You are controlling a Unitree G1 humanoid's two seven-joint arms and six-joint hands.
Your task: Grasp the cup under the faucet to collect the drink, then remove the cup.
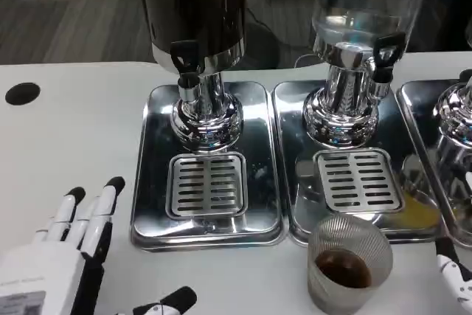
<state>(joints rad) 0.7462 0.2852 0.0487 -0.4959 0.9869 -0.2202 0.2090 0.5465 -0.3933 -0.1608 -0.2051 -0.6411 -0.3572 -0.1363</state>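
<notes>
Resting filled on the surface (pixel 66 145), the ribbed cup (pixel 349 262) looks light, slippery, spillable.
Left hand (pixel 63 267) released; right hand (pixel 455 278) unclear; grip mid-wall.

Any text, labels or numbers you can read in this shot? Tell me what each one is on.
Nothing here reads clearly.
Sticker on the white back of the left hand: grey print at the picture's lower left edge, too small and blurred to read.
Dark dispenser, clear dispenser, drip trays and ribbed cup: no lettering to be seen.
</notes>
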